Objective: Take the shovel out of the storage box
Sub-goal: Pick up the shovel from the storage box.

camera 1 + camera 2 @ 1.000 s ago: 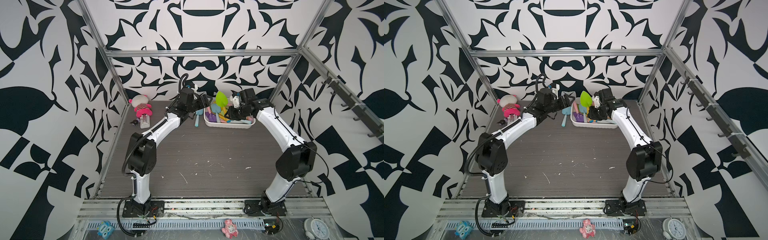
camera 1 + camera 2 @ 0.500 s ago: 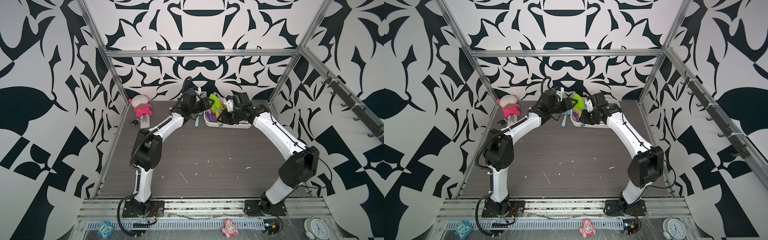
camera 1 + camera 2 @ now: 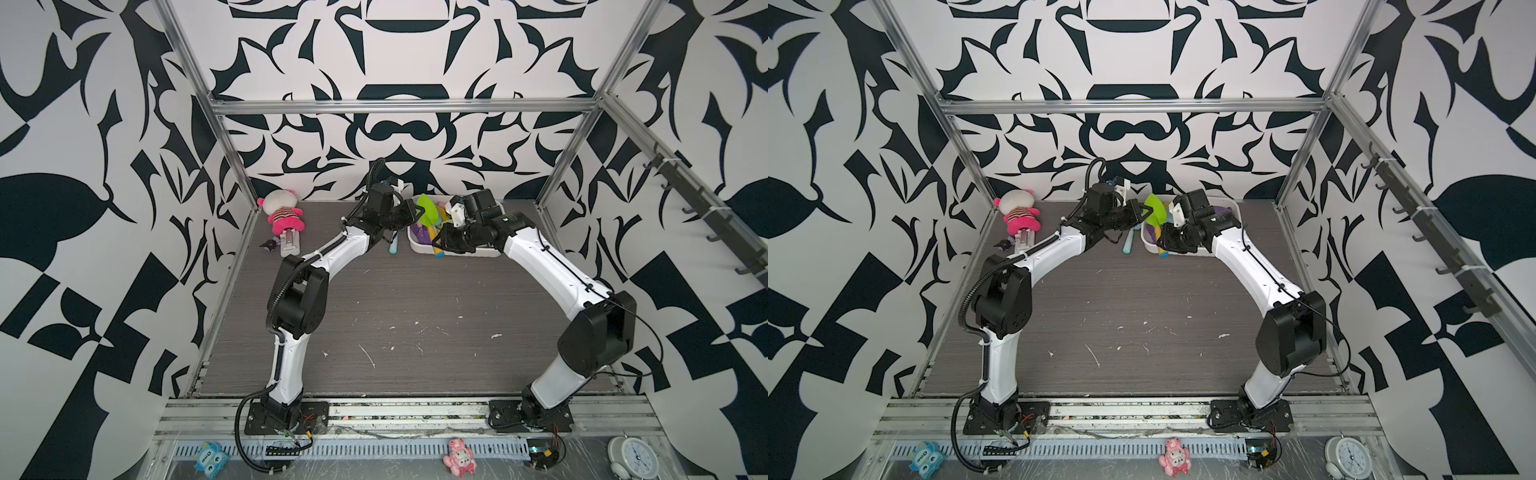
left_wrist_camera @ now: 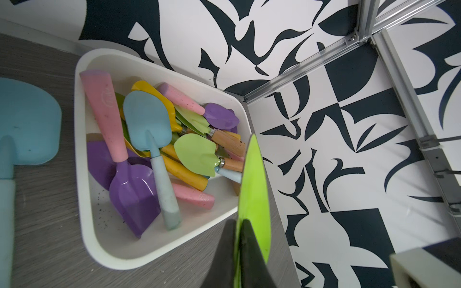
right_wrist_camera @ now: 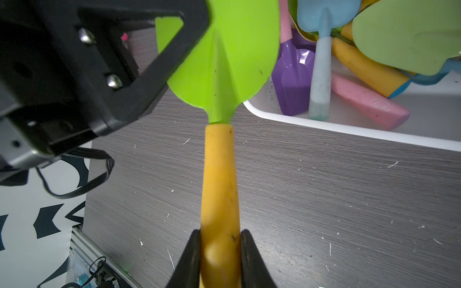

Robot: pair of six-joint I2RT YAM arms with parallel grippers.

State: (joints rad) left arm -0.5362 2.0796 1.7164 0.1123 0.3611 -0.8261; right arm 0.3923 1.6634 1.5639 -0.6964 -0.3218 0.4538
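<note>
Right wrist view: the right gripper pinches the yellow handle of the shovel between its black fingers, and the green blade points away from the camera, past the rim of the box. The handle hangs clear above the table. The left gripper is clamped on the blade, which the left wrist view shows edge-on with a finger pressed to each face. Both arms hold the shovel, lifted clear of the heap. In both top views it sits between the two wrists at the end of the box nearer the left arm. The box holds other shovels in purple, pink, blue, yellow and green. A blue shovel lies on the table just outside the box.
</note>
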